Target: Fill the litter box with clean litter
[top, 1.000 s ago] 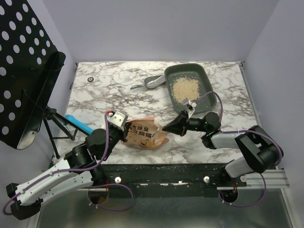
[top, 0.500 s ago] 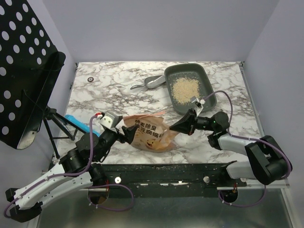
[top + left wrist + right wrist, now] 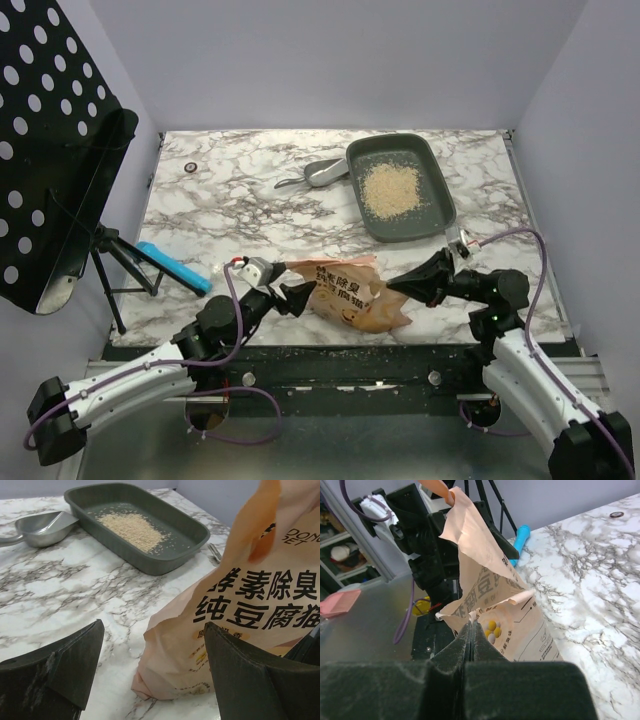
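Only a thin heap of clean litter [image 3: 390, 188] sits in the litter box [image 3: 420, 226]; much filling likely remains. Short of the box, your right tool [image 3: 397, 287] pinches the bag [image 3: 350, 300], left tool [image 3: 298, 293] released.

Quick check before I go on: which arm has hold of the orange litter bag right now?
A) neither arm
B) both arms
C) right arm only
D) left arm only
C: in the right wrist view the right arm's jaws are shut on an edge of the bag, while in the left wrist view the left arm's jaws stand wide apart, not closed on it.
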Tool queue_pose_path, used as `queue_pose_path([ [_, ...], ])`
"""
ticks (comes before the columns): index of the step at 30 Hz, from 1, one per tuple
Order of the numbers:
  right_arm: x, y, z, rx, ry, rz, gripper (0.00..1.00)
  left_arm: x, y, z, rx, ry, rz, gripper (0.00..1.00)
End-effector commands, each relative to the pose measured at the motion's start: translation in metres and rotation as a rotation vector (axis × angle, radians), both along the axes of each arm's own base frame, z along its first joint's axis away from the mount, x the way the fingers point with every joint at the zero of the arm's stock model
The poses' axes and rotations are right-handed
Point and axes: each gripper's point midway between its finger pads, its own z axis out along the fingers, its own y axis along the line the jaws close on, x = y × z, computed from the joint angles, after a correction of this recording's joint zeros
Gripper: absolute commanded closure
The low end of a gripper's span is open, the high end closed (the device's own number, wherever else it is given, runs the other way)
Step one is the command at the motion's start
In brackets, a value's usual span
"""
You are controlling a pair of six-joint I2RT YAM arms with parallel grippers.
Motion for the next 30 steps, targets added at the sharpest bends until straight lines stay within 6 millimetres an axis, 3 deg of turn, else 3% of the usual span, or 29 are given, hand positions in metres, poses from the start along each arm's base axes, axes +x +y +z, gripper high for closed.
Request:
queue_pose_path([
  [1,0.008,-0.006,0.019,0.003,-0.08,-0.105,1.0,-0.012,-0.014,0.05,-0.202,-0.179,-0.115,0.1],
  [7,0.008,-0.002,0.008,0.01,0.004,-0.048,1.0,-0.028,-0.028,0.069,-0.198,-0.284,-0.275,0.1],
  [15,0.008,-0.003,0.006,0.004,0.02,-0.062,1.0,-0.037,-0.061,0.064,-0.174,-0.258,-0.492,0.1],
  [19,0.006,-0.004,0.005,0.0,0.023,-0.066,1.0,-0.034,-0.076,0.063,-0.137,-0.261,-0.544,0.11],
  [30,0.001,-0.003,0.0,0.01,0.043,-0.037,1.0,-0.025,-0.095,0.066,-0.133,-0.245,-0.672,0.14],
])
